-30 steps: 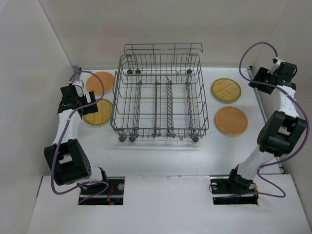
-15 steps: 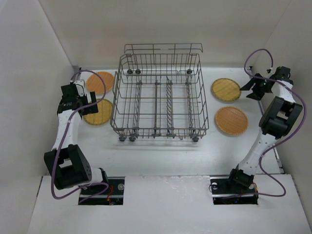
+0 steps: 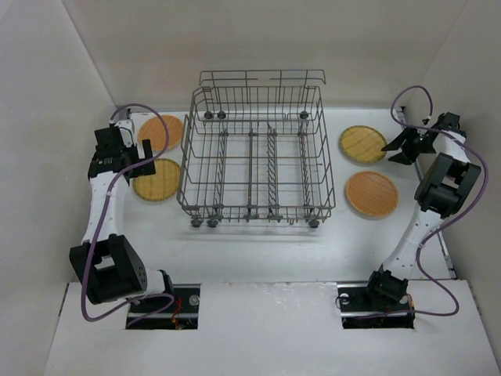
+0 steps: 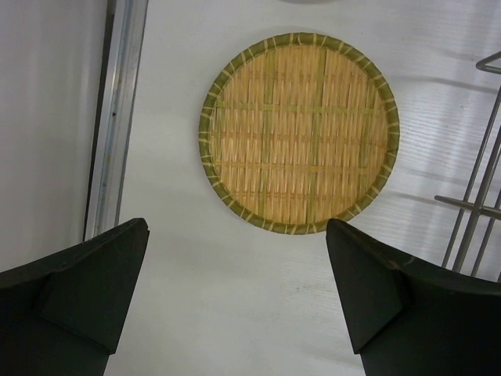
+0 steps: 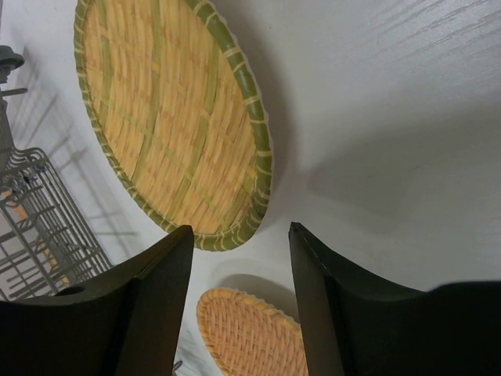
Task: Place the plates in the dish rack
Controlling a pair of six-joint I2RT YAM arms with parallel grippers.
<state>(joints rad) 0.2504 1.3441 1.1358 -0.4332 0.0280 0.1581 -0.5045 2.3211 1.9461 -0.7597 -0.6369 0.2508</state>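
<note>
The grey wire dish rack [image 3: 254,157] stands mid-table with no plate in it. Two plates lie flat to its left, an orange one [image 3: 162,131] and a yellow one [image 3: 156,180]. Two more lie to its right, a green-rimmed yellow one [image 3: 362,144] and an orange one [image 3: 371,193]. My left gripper [image 3: 139,155] hovers by the left pair, open and empty [image 4: 235,274]; a green-rimmed yellow plate [image 4: 299,131] lies just ahead of its fingertips. My right gripper [image 3: 394,149] is low beside the back right plate [image 5: 172,117], open with nothing between its fingers [image 5: 239,266].
Rack wires [image 4: 477,211] run along the right edge of the left wrist view, and a metal rail [image 4: 117,117] lines the wall on its left. A rack corner [image 5: 39,219] shows left of the right gripper. Walls close in on both sides.
My right gripper has swung in from the right wall toward the back right plate and dropped lower. The left wrist has shifted slightly back. No plate has moved.
</note>
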